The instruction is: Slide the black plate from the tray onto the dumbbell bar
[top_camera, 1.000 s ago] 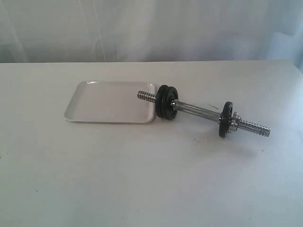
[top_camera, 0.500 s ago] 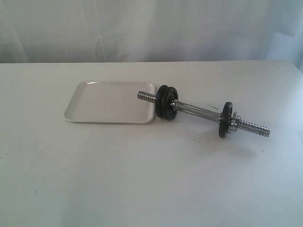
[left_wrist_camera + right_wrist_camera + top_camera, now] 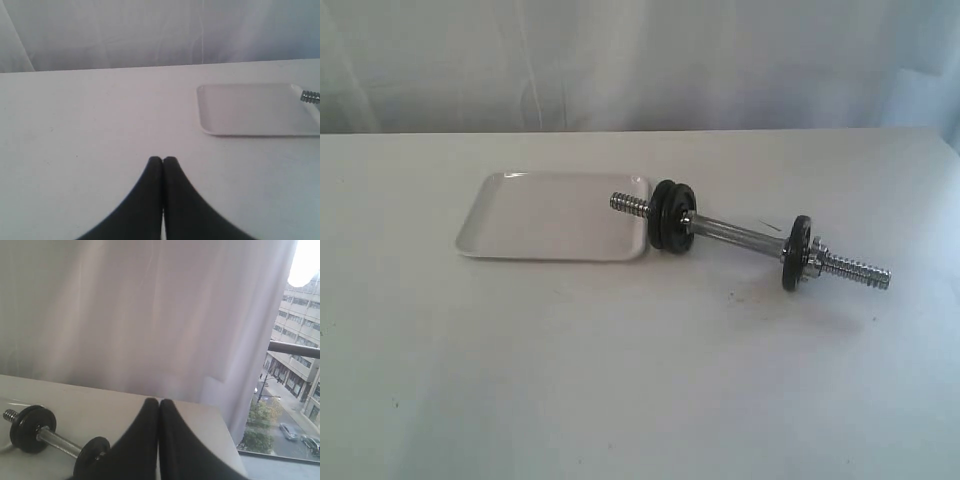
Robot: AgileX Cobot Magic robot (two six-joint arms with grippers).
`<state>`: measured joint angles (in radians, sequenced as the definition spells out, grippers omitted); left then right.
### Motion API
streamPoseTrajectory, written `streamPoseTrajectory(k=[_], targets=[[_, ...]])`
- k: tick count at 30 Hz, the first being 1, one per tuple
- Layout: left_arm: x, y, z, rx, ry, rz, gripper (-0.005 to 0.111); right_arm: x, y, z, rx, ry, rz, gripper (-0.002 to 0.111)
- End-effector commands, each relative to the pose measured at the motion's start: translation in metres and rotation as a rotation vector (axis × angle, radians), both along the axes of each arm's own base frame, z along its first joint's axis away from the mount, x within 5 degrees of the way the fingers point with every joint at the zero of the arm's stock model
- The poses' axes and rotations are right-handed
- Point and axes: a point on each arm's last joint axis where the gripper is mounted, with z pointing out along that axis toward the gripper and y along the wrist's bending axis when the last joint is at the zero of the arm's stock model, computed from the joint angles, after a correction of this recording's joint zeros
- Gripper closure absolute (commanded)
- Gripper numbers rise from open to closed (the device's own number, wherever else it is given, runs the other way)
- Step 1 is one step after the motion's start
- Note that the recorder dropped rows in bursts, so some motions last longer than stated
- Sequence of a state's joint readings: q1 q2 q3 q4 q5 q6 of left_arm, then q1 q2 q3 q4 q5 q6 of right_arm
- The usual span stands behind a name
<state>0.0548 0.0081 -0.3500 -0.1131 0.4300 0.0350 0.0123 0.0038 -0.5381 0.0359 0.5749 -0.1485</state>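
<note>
Since the tray (image 3: 550,215) lies bare, with no disc on it, the black plate (image 3: 663,212) appears to be already threaded onto the dumbbell bar (image 3: 735,236). I take it to be the outer of the two discs stacked at the bar's tray-side end, though the pair looks alike and I cannot be sure which is which. In the exterior view the bar's long axis runs from about 10 o'clock to 4 o'clock. Its free threaded tip reaches over the tray's rim, and the tray sits at 9 o'clock of the plate. A single disc stands near the 4 o'clock end.

Both claws are clenched on nothing. The left gripper (image 3: 162,160) has its pads pressed together over bare table (image 3: 620,400), with the tray ahead of it and well apart. The right gripper (image 3: 159,401) is likewise pinched shut, with the bar and its discs off to one side of it and not touching. Neither claw shows in the exterior view, so which arm is nearer the plate cannot be settled. The plate sits near the middle, with the bar's open end towards the left arm's side. By my judgement nothing remains to slide.

Against the earlier frames nothing differs: tray, bar and discs lie exactly where they were.
</note>
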Motion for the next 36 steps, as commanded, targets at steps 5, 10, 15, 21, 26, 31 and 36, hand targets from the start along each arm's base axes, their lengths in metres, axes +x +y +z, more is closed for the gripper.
streamPoseTrajectory(k=[5, 10, 15, 21, 26, 31, 36], targets=[[0.019, 0.001, -0.041, -0.127, -0.039, 0.025, 0.107, 0.026, -0.001, -0.039, -0.011, 0.022, -0.010, 0.108], [0.026, 0.005, -0.075, -0.029, -0.032, 0.045, 0.107, 0.038, -0.001, -0.062, -0.010, 0.017, -0.013, 0.108], [0.026, 0.006, -0.084, 0.168, 0.000, 0.013, 0.107, 0.048, -0.001, -0.087, -0.015, 0.015, -0.016, 0.108], [0.025, 0.004, -0.089, 0.208, 0.047, -0.017, 0.107, 0.057, -0.001, -0.131, -0.017, 0.104, -0.017, 0.108], [0.024, 0.003, -0.092, 0.183, 0.091, -0.025, 0.107, 0.056, -0.001, -0.137, -0.012, 0.170, -0.014, 0.108], [0.024, 0.003, -0.092, 0.123, 0.092, -0.015, 0.107, 0.056, -0.001, -0.136, -0.012, 0.168, -0.014, 0.108], [0.024, 0.003, -0.092, 0.121, 0.092, -0.014, 0.107, 0.056, -0.001, -0.136, -0.012, 0.168, -0.014, 0.108]])
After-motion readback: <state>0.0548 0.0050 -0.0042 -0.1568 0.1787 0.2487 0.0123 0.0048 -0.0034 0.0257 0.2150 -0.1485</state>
